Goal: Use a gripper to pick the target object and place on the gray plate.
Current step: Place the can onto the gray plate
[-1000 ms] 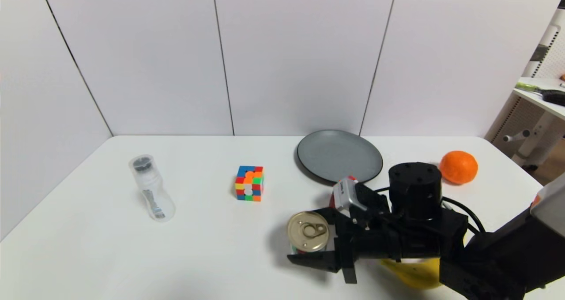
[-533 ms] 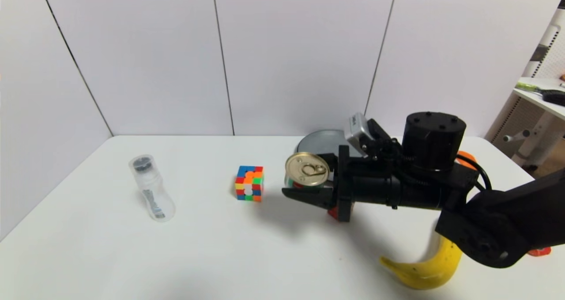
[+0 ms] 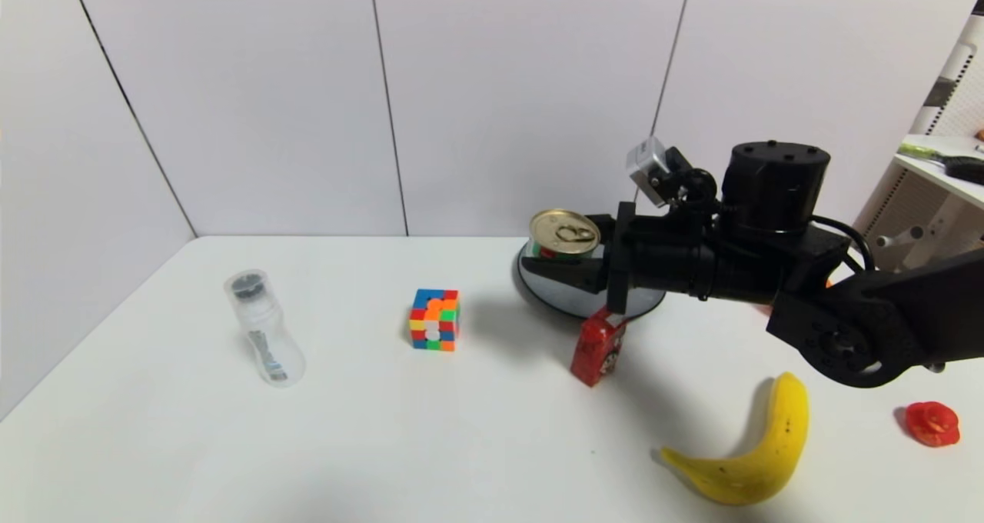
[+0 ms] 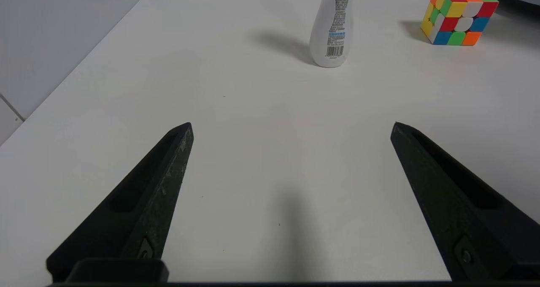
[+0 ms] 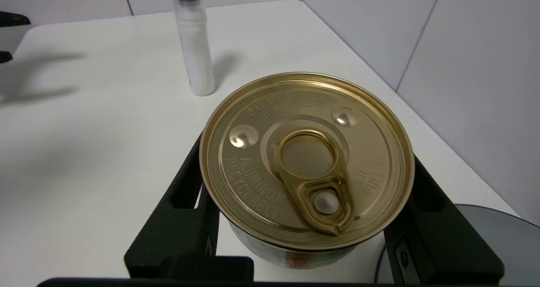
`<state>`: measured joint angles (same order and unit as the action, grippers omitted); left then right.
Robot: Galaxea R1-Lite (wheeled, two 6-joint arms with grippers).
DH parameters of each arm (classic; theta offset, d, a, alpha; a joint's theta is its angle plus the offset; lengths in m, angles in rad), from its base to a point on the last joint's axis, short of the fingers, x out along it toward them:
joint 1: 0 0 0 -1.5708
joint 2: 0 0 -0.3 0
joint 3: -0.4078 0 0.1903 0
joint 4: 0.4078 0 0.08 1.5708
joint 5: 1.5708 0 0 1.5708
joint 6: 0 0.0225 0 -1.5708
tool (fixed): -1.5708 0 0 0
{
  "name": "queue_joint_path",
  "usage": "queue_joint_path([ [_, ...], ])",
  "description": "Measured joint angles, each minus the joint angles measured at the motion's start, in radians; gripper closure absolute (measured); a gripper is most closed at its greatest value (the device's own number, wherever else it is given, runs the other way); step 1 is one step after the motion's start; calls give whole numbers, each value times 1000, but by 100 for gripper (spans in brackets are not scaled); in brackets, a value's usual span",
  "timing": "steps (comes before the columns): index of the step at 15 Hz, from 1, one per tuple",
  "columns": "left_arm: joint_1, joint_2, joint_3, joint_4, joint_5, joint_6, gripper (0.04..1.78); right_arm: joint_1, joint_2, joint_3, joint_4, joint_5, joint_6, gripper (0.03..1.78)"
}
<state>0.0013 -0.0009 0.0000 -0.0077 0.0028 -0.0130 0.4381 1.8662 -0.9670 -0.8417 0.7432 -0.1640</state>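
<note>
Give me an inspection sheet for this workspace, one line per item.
Surface: white table, bare between objects.
Job's things: can held upright in the air above the near-left edge of the plate; not yet set down.
Clutter: bottle, cube, red carton, banana, red piece.
Grippers: right gripper shut on can; left gripper open, low over bare table.
Cables: black cable looping at the right wrist.
Surroundings: white wall panels; side desk at far right.
</note>
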Motion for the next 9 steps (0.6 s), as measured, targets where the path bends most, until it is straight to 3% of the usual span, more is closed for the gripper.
queue_joint_path([
  [9, 0, 0, 0, 0, 0, 0, 13, -158, 145, -168, 155, 0, -5, 79],
])
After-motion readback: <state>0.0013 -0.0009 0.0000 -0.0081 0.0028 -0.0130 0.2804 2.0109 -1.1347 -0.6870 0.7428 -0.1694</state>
